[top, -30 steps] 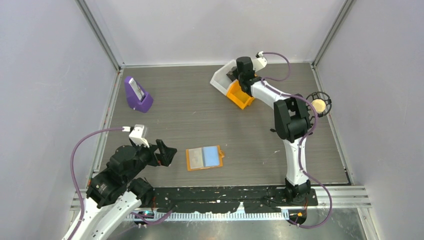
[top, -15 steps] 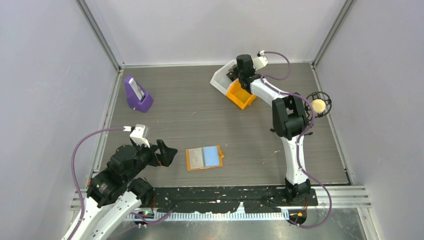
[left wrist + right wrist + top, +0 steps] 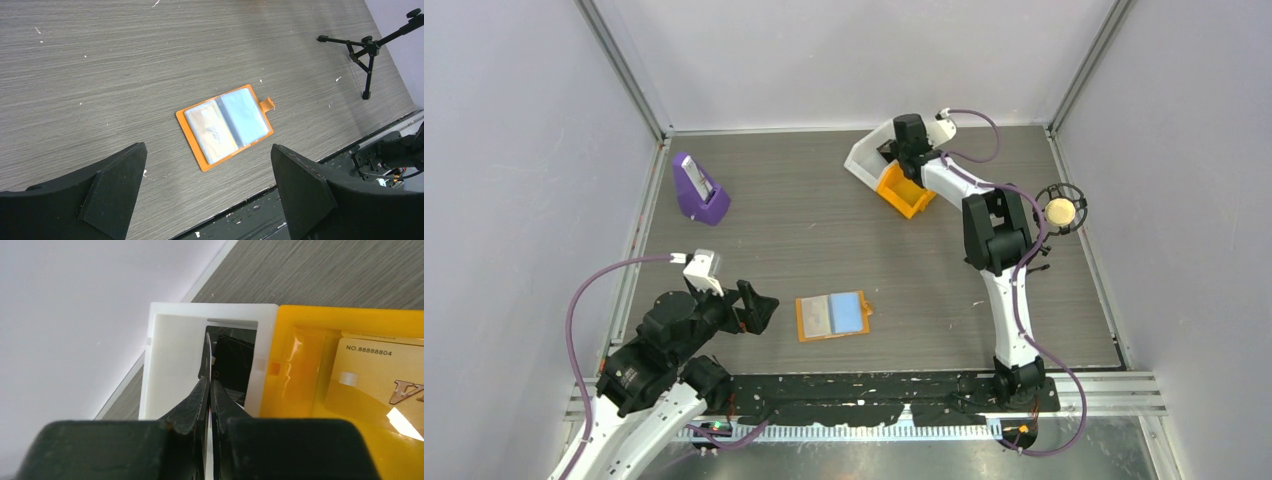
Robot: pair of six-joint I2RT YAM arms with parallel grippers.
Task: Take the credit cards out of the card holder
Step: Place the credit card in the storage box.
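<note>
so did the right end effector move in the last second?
Yes, slightly left: right end effector, pinching a card, shifted from orange bin toward white bin.

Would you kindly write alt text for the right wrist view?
The right arm's fingers pinch a thin card edge-on over a white bin with something dark inside. Beside it, a yellow bin holds a gold card.
</note>
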